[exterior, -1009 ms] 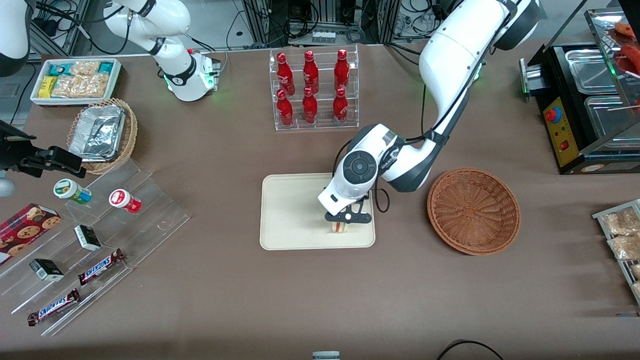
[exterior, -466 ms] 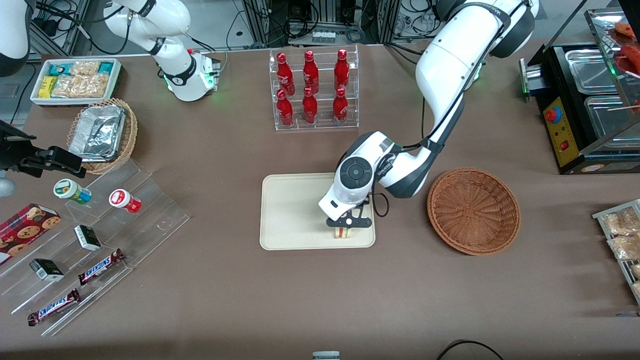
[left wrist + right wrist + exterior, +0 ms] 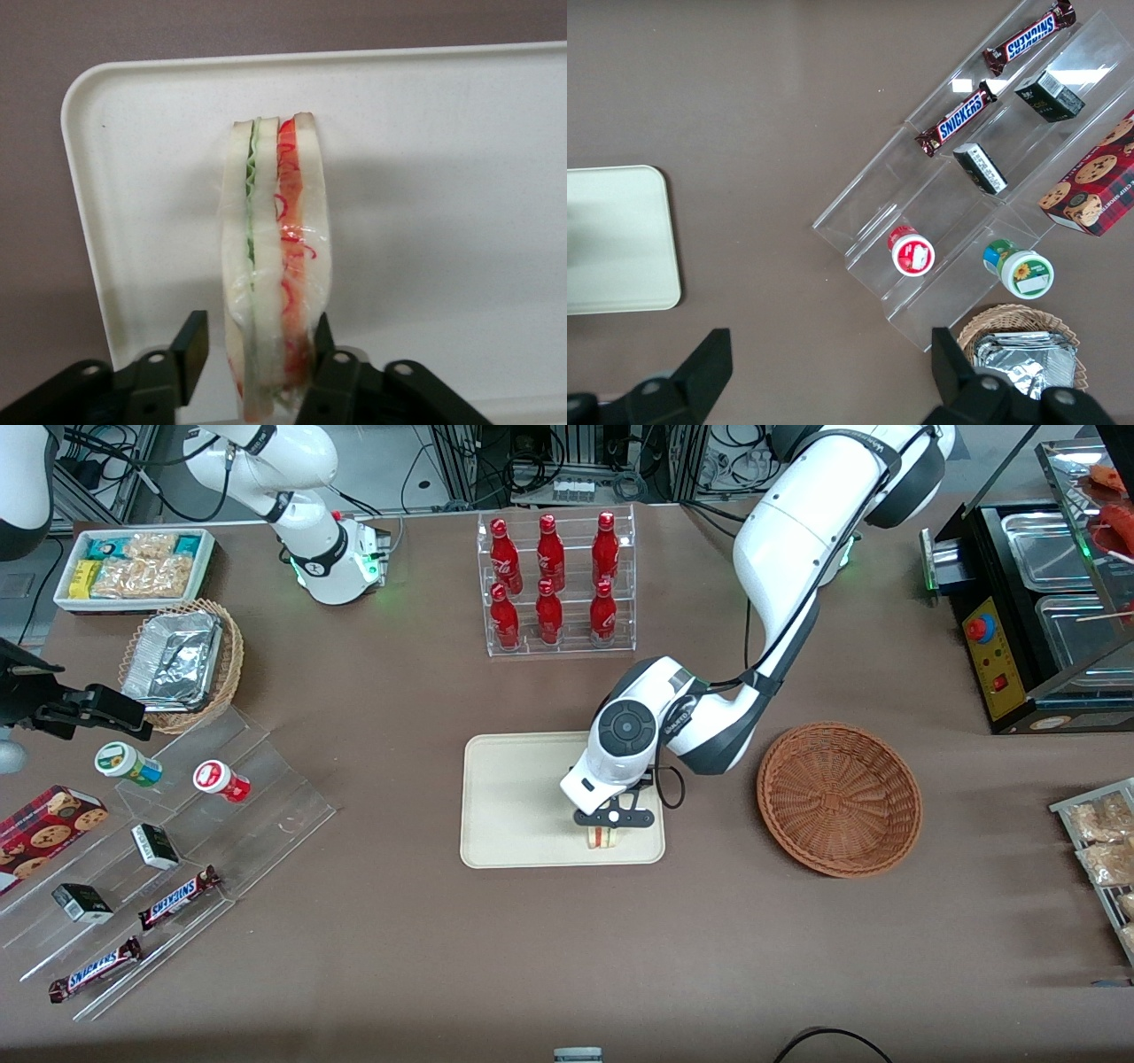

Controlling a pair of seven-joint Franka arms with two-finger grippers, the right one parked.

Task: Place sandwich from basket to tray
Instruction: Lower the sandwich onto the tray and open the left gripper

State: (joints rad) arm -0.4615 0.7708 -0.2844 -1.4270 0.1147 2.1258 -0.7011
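Observation:
The sandwich stands on edge on the cream tray, near the tray's corner closest to the front camera on the working arm's side. My gripper hangs right over it, open, with a finger on each side of the wedge. One finger touches the wrap, and a gap shows between the other finger and the bread. The reddish-brown basket lies beside the tray toward the working arm's end, with nothing in it.
A clear rack of red bottles stands farther from the camera than the tray. Toward the parked arm's end are an acrylic stepped shelf with snacks, a foil-filled wicker basket and a white snack bin. A black appliance stands past the basket.
The wrist has shifted slightly toward the parked arm's end and the gripper has settled over the tray. More of the sandwich now shows below the fingers.

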